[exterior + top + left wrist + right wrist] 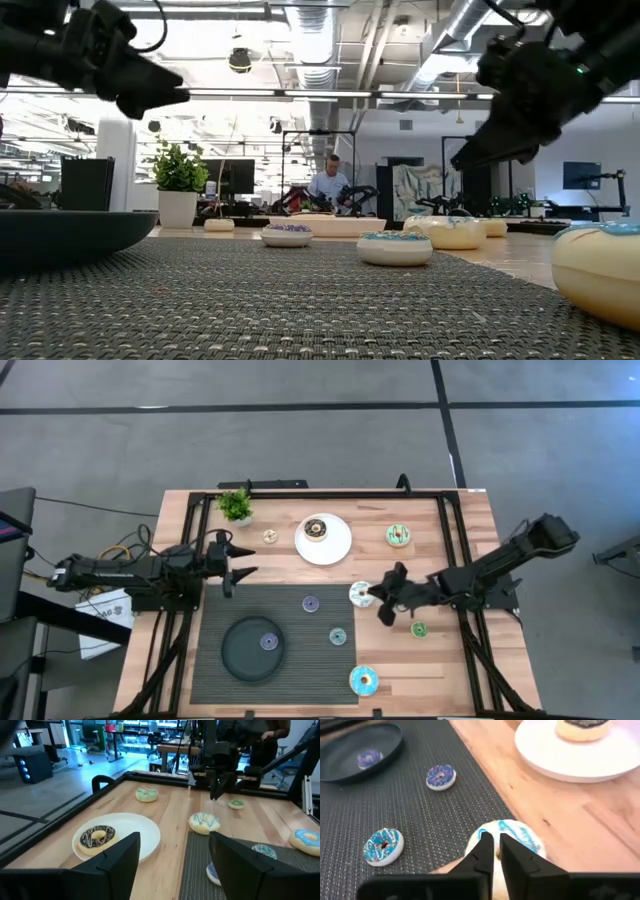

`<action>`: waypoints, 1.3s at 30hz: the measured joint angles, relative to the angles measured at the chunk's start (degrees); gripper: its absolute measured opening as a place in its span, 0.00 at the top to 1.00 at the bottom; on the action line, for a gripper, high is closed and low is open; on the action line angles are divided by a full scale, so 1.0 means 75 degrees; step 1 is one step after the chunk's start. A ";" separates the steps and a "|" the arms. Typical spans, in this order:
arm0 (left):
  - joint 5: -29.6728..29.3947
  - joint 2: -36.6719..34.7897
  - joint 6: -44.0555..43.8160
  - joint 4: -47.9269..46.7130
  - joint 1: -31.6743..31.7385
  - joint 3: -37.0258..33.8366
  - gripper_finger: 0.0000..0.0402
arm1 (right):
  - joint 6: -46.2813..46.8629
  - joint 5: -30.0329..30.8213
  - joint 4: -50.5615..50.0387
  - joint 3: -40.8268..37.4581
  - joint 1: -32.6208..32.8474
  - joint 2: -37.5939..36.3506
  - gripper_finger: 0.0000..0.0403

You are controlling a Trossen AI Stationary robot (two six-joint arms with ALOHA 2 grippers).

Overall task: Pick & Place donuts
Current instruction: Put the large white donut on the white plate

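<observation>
White donut (512, 837) partly behind pincer (493, 851)

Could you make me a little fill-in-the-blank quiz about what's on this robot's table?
1. The chocolate donut sits on the ___ plate.
2. A small purple donut lies in the ___ dish.
3. The right gripper is nearest the ___ donut.
4. The potted plant stands nearer the ___ arm.

Missing words: white; black; white; left
</observation>
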 joint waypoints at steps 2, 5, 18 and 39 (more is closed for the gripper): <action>0.0001 0.0300 0.0008 -0.0062 0.0000 0.0237 0.43 | -0.0288 -0.0063 0.0457 -0.0454 -0.0068 -0.0338 0.99; 0.0033 0.1033 0.0012 -0.0092 -0.0003 0.0619 0.43 | -0.0908 -0.0503 0.1289 -0.1115 -0.0192 -0.0831 0.99; 0.0648 0.5707 0.0001 -0.0734 -0.0110 0.3586 0.43 | -0.3348 -0.0884 0.2986 -0.2294 -0.0675 -0.2077 0.99; 0.2130 1.2200 0.2318 -0.2485 -0.0682 0.9447 0.43 | -0.2925 -0.0884 0.2530 -0.2294 -0.0611 -0.2065 1.00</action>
